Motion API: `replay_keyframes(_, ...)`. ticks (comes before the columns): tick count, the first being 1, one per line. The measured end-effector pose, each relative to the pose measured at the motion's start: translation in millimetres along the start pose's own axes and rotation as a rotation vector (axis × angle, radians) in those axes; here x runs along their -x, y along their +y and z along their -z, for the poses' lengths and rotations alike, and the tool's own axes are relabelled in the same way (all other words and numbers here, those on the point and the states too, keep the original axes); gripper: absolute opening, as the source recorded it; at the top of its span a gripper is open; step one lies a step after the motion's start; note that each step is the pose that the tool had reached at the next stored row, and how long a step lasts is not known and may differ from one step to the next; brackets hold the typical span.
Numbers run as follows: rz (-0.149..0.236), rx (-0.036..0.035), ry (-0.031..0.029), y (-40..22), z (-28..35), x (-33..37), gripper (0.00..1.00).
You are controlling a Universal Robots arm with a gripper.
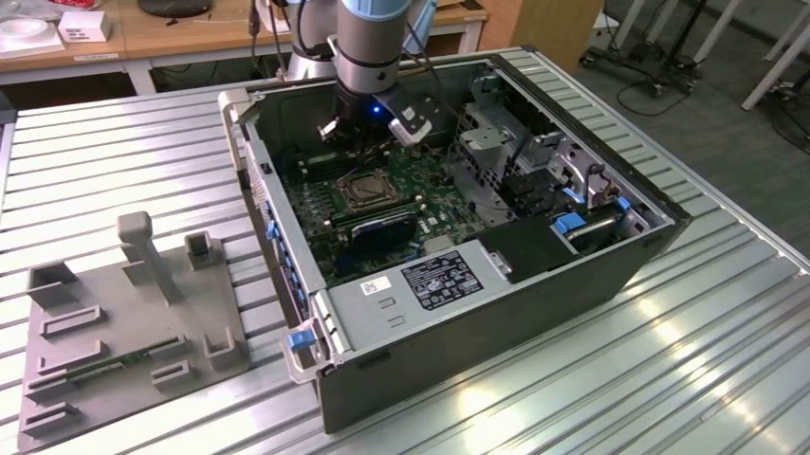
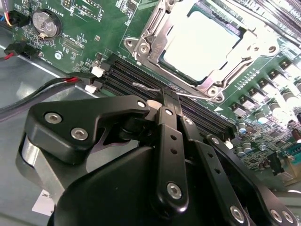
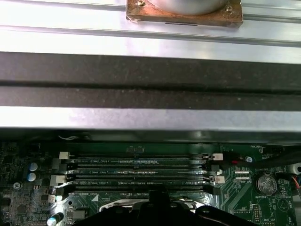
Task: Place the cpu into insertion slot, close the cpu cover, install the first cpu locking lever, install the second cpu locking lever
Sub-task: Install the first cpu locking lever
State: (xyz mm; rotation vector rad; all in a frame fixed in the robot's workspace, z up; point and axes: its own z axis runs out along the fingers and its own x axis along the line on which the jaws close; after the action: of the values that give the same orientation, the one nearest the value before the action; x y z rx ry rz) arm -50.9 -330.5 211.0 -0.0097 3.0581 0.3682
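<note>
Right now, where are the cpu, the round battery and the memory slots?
cpu [image 2: 202, 44]: second wrist view, middle of its shiny top.
round battery [image 2: 45, 23]: second wrist view, its flat face.
memory slots [image 3: 141, 172]: first wrist view, middle of one slot.

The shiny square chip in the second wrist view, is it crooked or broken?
Nothing stands out. The cpu lies flat and straight inside the metal frame of the cpu cover. No cracks, bent parts or loose bits show on the green board around it.
</note>
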Motion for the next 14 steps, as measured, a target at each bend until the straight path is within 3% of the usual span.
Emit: replay_keyframes(14,0.000,0.0001,0.0000,2.1,-3.0,0.2,0.11)
